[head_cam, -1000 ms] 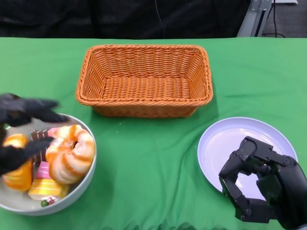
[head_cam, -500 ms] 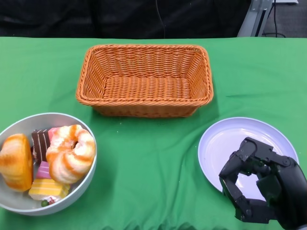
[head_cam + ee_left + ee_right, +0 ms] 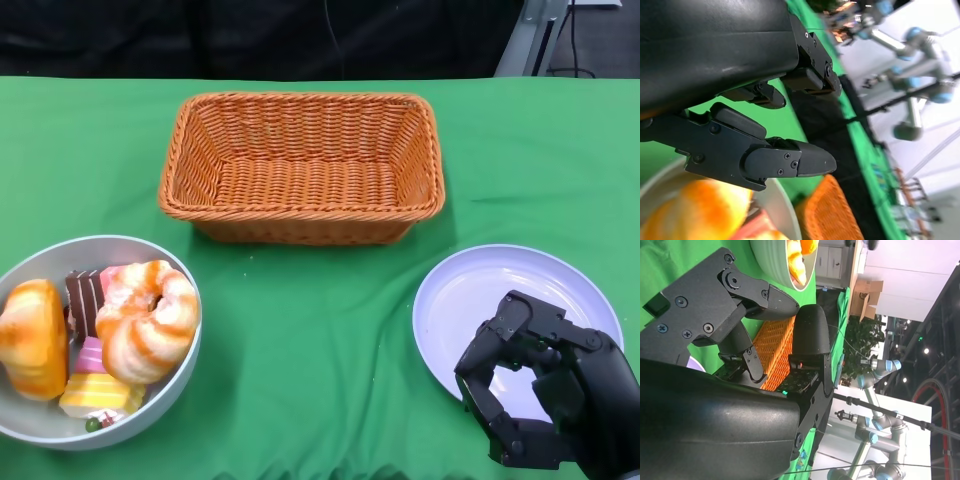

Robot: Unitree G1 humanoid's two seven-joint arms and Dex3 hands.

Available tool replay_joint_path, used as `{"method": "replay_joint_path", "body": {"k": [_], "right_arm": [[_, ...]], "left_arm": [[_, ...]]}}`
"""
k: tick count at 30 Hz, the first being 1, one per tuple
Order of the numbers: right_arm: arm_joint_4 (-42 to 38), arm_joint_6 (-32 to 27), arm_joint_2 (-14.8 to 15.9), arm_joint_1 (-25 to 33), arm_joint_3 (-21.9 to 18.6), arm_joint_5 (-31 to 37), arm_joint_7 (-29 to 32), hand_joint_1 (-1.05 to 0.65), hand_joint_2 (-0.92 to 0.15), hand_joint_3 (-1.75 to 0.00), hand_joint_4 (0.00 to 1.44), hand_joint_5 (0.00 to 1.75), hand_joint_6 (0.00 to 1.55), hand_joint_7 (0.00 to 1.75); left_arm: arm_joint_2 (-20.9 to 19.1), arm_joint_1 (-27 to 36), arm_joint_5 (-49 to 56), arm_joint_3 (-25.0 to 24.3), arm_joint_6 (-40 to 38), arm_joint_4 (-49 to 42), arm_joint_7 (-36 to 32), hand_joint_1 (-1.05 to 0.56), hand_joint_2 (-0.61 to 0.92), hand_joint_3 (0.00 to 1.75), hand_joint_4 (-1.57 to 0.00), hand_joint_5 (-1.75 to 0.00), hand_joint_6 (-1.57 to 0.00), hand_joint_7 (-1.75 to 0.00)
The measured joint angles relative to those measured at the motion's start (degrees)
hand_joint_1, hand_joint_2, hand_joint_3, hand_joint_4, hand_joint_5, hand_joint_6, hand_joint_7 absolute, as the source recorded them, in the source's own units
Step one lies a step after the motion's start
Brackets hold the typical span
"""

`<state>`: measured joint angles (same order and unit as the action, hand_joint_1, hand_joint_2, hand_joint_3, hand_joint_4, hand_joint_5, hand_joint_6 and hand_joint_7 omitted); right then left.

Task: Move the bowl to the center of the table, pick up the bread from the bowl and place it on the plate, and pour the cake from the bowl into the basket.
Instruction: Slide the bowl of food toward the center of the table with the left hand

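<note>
The right robot hand [image 3: 545,395] hangs over the near edge of the plate [image 3: 470,290], its fingers [image 3: 495,345] curled inward around nothing; it sits a shade lower in the head view than half a second ago, otherwise unchanged. The left robot hand [image 3: 765,125] is out of the head view now, as it was half a second ago; a second ago it reached over the bowl's left rim with fingers spread above the food. Its wrist view shows it beside the bowl with fingers apart and nothing between them.

The bowl [image 3: 185,365] rests at the counter's [image 3: 320,330] near left, well short of the center, in the same spot as in both earlier pictures. Inside, a golden bread roll [image 3: 33,335] lies at the left, a striped ring bread [image 3: 150,320] at the right, a brown cake [image 3: 84,300] between them toward the back, and a pink and yellow cake [image 3: 92,385] toward the front. None of these has shifted.

The basket [image 3: 300,165] stands at the middle back of the counter, apart from bowl and plate. The plate lies at the near right.
</note>
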<state>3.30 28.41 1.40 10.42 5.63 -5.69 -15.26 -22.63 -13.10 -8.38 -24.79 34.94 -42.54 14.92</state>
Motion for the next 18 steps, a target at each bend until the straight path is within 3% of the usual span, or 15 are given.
{"method": "replay_joint_path", "body": {"k": [10, 18], "right_arm": [[0.0, 0.0, 0.0, 0.0, 0.0, 0.1, 0.1, -0.22, -0.45, -1.05, 0.81, 1.7, 0.74, 1.36], [-0.1, 0.0, 0.0, 0.0, 0.0, -0.3, -0.4, -0.2, -0.46, -1.04, 0.8, 1.69, 0.73, 1.34]], "left_arm": [[-0.5, -2.8, 3.0, 2.7, 1.2, -9.4, -5.9, -0.58, 0.92, 0.59, -0.44, -0.01, -0.39, 0.0], [0.0, -3.7, 2.5, 4.7, -7.1, -10.3, -7.4, -0.61, 0.92, 0.54, -0.35, 0.0, -0.29, 0.0]]}}
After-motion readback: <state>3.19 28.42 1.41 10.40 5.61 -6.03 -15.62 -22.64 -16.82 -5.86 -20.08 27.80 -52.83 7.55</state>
